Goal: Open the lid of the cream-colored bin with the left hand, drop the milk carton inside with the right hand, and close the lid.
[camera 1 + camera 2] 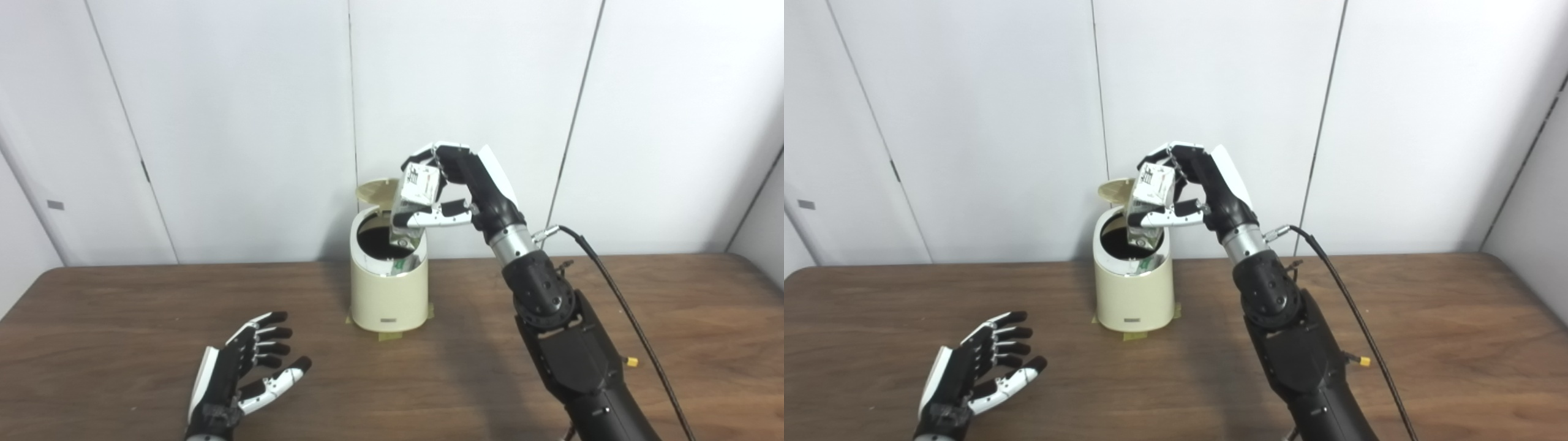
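The cream-colored bin [389, 294] stands at the back middle of the table, its round lid [378, 190] tipped up behind a dark open mouth. My right hand [456, 184] is raised over the bin's right rim, shut on the white milk carton [415, 199], which hangs tilted with its lower end over the opening. My left hand [248, 367] rests low at the front left of the table, open and holding nothing, well away from the bin.
Tape strips [392, 334] hold the bin's base to the brown wooden table [122, 318]. A black cable [618, 300] trails from the right wrist down past the forearm. White wall panels stand close behind the table.
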You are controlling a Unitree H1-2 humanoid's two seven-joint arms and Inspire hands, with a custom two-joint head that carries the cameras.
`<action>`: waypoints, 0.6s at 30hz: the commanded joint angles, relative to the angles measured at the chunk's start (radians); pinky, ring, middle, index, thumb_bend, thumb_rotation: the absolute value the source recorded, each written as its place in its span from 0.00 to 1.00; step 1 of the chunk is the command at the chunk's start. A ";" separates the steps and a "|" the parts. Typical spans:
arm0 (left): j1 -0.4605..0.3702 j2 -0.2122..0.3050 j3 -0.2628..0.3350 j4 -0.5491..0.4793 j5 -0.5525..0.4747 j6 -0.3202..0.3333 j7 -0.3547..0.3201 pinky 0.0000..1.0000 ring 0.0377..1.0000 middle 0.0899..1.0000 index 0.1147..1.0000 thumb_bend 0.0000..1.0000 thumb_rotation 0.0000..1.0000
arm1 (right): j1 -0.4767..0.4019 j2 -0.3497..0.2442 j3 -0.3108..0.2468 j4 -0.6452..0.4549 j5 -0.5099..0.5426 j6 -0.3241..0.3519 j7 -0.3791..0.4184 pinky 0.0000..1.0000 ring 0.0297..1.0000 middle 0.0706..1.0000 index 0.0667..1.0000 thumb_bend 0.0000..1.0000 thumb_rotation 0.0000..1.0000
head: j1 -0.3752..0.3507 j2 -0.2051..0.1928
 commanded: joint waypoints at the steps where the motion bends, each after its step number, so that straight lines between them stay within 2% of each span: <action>1: -0.040 -0.003 -0.002 -0.019 0.004 -0.031 0.012 0.63 0.63 0.68 0.75 0.68 0.15 | -0.084 -0.002 0.001 0.000 0.016 -0.085 -0.003 0.30 0.33 0.40 0.48 0.53 0.00 | 0.002 0.002; 8: -0.039 -0.005 -0.004 -0.025 0.007 -0.032 0.015 0.63 0.63 0.68 0.75 0.68 0.14 | -0.125 -0.002 0.042 0.107 -0.013 -0.205 -0.012 0.29 0.33 0.40 0.48 0.53 0.00 | 0.009 0.009; 14: -0.039 -0.009 -0.009 -0.029 0.016 -0.028 0.021 0.63 0.63 0.67 0.74 0.69 0.16 | -0.148 -0.006 0.069 0.159 -0.068 -0.242 -0.024 0.30 0.33 0.40 0.48 0.53 0.00 | 0.014 0.013; 18: -0.037 -0.018 -0.008 -0.032 0.015 -0.030 0.026 0.65 0.63 0.68 0.74 0.68 0.15 | -0.167 -0.016 0.087 0.206 -0.107 -0.302 -0.044 0.30 0.34 0.40 0.48 0.53 0.00 | 0.019 0.015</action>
